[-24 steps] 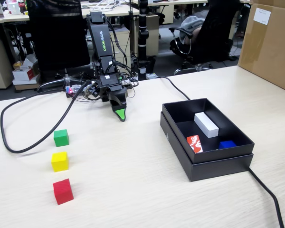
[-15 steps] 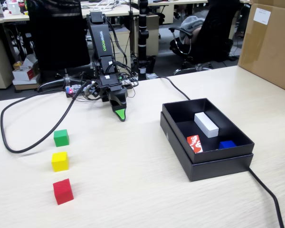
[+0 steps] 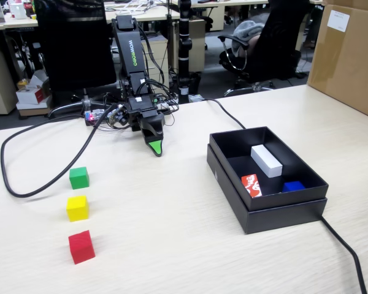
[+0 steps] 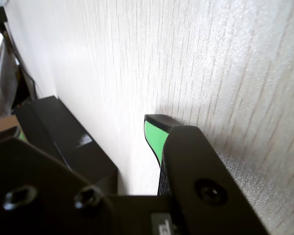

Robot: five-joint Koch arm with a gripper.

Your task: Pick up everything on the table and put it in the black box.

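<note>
Three small cubes lie in a column on the table (image 3: 172, 233) at the left of the fixed view: green (image 3: 79, 177) farthest, yellow (image 3: 77, 208) in the middle, red (image 3: 81, 247) nearest. The black box (image 3: 282, 214) sits on the right. My gripper (image 3: 153, 143) rests tip-down on the table at the back centre, well away from the cubes and the box. In the wrist view its jaws (image 4: 85, 131) stand apart with nothing between them. One green-padded finger (image 4: 154, 134) lies against the wood, and a side of the black box (image 4: 63, 132) shows beyond the gap.
Inside the box lie a long white block (image 3: 267, 160), a red printed block (image 3: 252, 185) and a blue piece (image 3: 292, 186). A black cable (image 3: 24, 190) loops behind the cubes and another (image 3: 346, 251) runs past the box. A brown carton (image 3: 349, 55) stands at the far right.
</note>
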